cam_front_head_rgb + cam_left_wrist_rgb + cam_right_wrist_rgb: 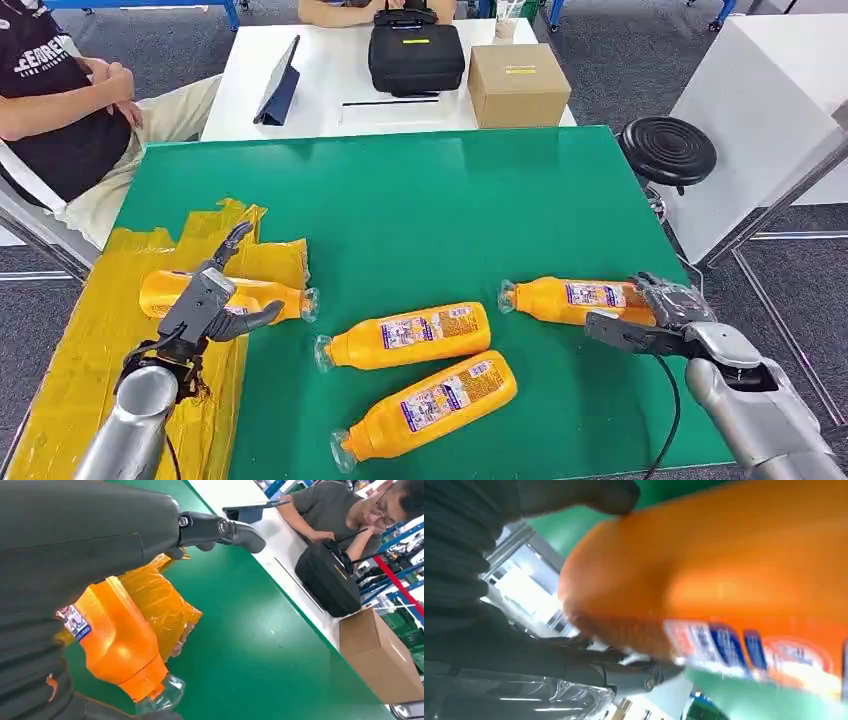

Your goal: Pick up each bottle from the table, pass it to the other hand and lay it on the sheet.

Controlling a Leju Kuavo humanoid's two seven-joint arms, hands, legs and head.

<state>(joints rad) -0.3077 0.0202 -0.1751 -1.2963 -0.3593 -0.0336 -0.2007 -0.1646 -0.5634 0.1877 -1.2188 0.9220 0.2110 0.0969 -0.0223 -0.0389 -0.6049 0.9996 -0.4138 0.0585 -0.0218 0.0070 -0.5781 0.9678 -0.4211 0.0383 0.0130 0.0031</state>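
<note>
An orange bottle [270,297] lies on the crumpled yellow sheet [90,330] at the table's left, clear cap toward the middle. My left hand [205,305] hovers over its body with fingers spread; the left wrist view has that bottle [117,645] under the palm. Two more bottles [405,337] [430,403] lie side by side mid-table. A fourth bottle [570,299] lies at the right. My right hand [660,315] straddles its base, fingers above, thumb below with a small gap. In the right wrist view the bottle [724,590] is close and blurred.
The green table [450,200] has free room at its far half. Behind it, a white table [320,90] carries a tablet, a black bag [415,55] and a cardboard box [518,85]. A person [60,110] sits at far left. A black stool [668,150] stands at right.
</note>
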